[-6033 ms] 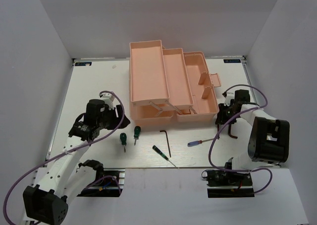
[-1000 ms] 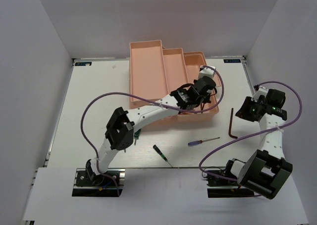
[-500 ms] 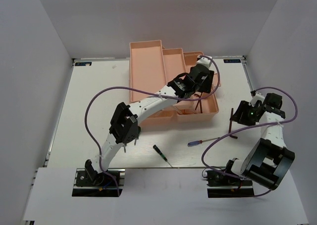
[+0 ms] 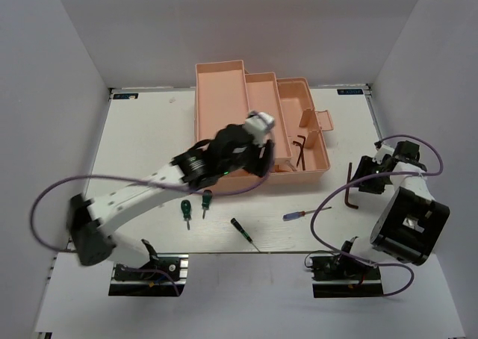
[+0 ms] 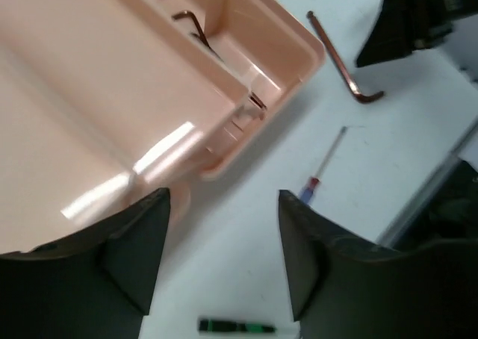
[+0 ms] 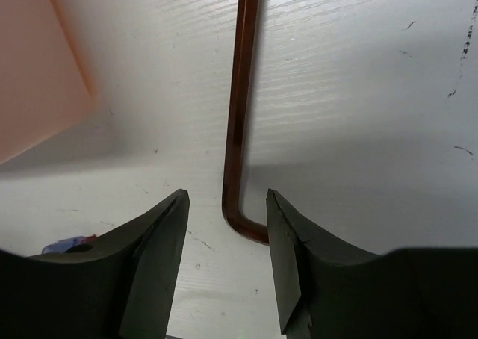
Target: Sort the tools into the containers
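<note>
The salmon-pink toolbox [image 4: 224,115] stands open at the back middle, and two dark hex keys lie in its right compartment. My left gripper [image 4: 259,139] is open and empty above the box's front edge. Its wrist view shows the toolbox [image 5: 89,130], those hex keys [image 5: 196,27], the blue-and-red screwdriver [image 5: 321,171] and the slim green screwdriver [image 5: 231,326]. My right gripper [image 4: 364,178] is open, just above a brown hex key [image 4: 349,184] on the table. That hex key's bend [image 6: 240,212] lies between the fingers, untouched.
Two stubby green screwdrivers [image 4: 184,209] [image 4: 205,201] lie left of the box front. The slim green screwdriver [image 4: 245,233] and the blue-and-red one [image 4: 306,213] lie on the near table. White walls enclose the table.
My left arm has drawn back from the box's right compartment toward the front left, leaving two hex keys inside. My right gripper has moved over the brown hex key on the table.
</note>
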{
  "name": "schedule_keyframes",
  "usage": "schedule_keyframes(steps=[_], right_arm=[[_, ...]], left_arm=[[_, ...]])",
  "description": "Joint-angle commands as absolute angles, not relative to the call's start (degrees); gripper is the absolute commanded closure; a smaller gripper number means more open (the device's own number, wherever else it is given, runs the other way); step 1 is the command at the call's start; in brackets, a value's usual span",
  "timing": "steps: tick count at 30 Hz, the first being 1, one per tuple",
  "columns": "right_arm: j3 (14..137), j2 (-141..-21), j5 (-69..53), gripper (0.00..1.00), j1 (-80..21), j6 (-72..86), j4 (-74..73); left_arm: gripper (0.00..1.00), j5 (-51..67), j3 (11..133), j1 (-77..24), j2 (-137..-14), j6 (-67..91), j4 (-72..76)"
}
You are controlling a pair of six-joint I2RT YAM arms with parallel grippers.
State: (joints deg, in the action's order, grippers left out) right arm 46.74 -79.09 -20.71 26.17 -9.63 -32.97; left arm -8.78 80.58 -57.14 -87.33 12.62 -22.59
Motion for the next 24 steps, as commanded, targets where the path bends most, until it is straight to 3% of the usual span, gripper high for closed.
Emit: schedule_keyframes(steps=[1,4,9,21,23,24], right_arm=[[49.74,-81.29,-19.43,0.48,25.23,-9.32,-30.15],[50.71,-83.92,-18.46,0.5,24.08,-8.61,-29.62],[49.92,-85.17,-14.43,0.5,19.95,-7.74,-27.25],[49.31,-89.47,3.59,0.57,11.26,-5.27,-25.05],[48.61,-89.73,3.95,0.6,11.25,-5.36,-25.05],[48.43,-90.0,3.96,0.66,11.25,-5.36,-25.14]], left_arm=[[0.28,-5.2,68.14,-56.95,-72.54,10.11,-20.04],[0.19,-2.56,61.71,-56.95,-63.92,9.58,-23.19],[0.16,-4.92,53.19,-56.95,-54.68,7.92,-26.28],[0.15,-7.65,51.5,-56.95,-49.83,7.91,-29.18],[0.15,-7.65,51.5,-56.95,-49.83,7.91,-29.18],[0.15,-7.65,51.5,-56.95,-49.83,7.91,-29.18]])
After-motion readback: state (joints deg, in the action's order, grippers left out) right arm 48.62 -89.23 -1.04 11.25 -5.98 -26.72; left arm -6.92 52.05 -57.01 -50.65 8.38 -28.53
